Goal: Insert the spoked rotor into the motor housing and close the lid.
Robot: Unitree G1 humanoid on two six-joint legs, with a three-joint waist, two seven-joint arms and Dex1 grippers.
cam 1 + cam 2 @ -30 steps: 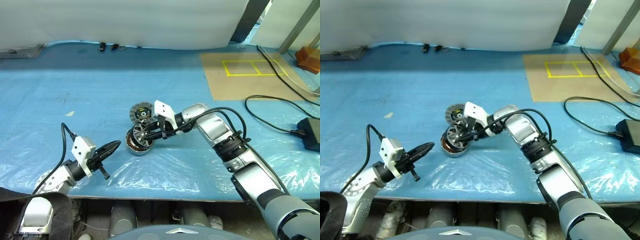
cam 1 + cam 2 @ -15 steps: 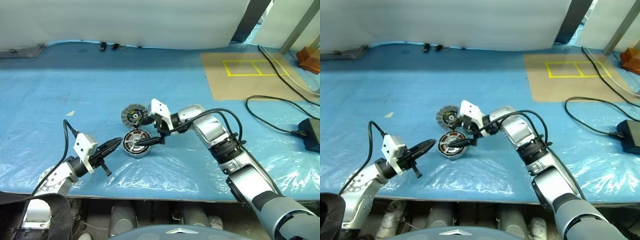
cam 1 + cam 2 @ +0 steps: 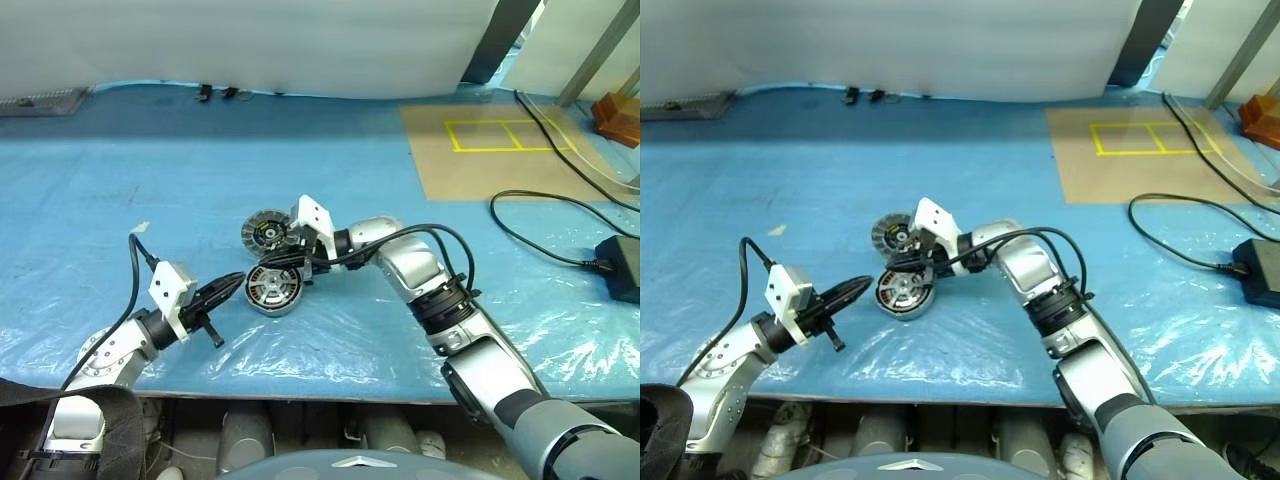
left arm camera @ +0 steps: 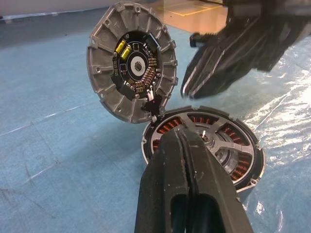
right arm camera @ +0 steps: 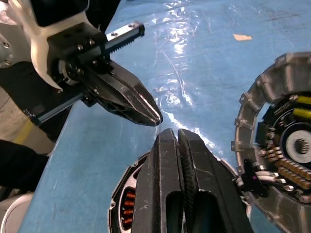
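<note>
1. Nearest, at the front edge of the blue plastic-covered table (image 3: pixel 420 200): left gripper (image 3: pixel 236 285), black fingers pressed together with nothing between them, tips aimed at the motor housing and just short of its rim.
2. Next out: motor housing (image 3: pixel 274 288), a round silver puck lying flat on the blue sheet, open face up, copper windings visible around the inside in the left wrist view.
3. Seated inside the housing: spoked rotor (image 4: pixel 206 141), dark ring with spokes and a pale hub, lying level in the housing.
4. Over the far rim of the housing: right gripper (image 3: pixel 262 261), fingers closed on each other, holding nothing, tips pointing toward the robot's left; whether touching the rotor or housing, cannot tell.
5. Just beyond, joined to the far rim of the housing by a short dark link: lid (image 3: pixel 266 231), swung open and standing tilted back, inner face toward the left wrist camera with grey radial segments, a dark round centre board and two small yellow parts.
6. Farther back on the right: tan board (image 3: pixel 490 150) marked with a yellow rectangle, and a black cable (image 3: pixel 545 245) looping to a black box (image 3: pixel 620 265) at the table's right edge.
7. Farthest: white sheet (image 3: pixel 250 45) hanging along the back of the table.
</note>
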